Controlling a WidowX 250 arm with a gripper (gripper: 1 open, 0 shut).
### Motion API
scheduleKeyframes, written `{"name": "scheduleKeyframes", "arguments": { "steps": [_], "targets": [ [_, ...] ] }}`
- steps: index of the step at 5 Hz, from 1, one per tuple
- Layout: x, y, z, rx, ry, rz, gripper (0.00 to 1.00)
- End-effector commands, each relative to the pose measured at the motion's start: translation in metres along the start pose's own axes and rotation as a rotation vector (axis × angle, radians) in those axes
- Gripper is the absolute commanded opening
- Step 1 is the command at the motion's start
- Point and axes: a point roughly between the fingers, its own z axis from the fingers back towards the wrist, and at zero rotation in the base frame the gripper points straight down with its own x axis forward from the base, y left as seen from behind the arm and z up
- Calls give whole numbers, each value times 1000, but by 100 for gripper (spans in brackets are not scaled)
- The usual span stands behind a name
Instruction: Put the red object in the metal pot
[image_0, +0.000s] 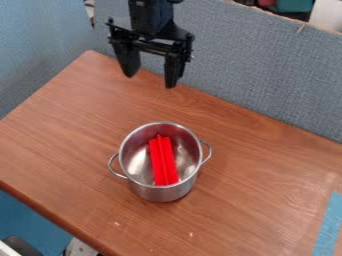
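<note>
Evidently placed: red object (163, 161) inside metal pot (142, 189), well below the tool (150, 79). Tool released, fingers apart. Retreat smoothly, avoiding the pot.

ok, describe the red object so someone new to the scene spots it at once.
On the brown wooden table sits a shiny round metal pot with two side handles. Inside it, pointing from the near side toward the far side, lies the red object: long, narrow, bar-shaped. It's the only bright red thing inside that silver pot.
</note>
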Motion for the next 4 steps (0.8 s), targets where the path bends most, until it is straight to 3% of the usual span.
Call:
{"name": "scheduleKeyframes", "arguments": {
  "steps": [1, 3, 4],
  "targets": [
    [4, -3, 2, 12, -16, -253, 100],
    [3, -50, -52, -19, -9, -315, 100],
    [-5, -32, -17, -43, -45, -144, 100]
  ]
}}
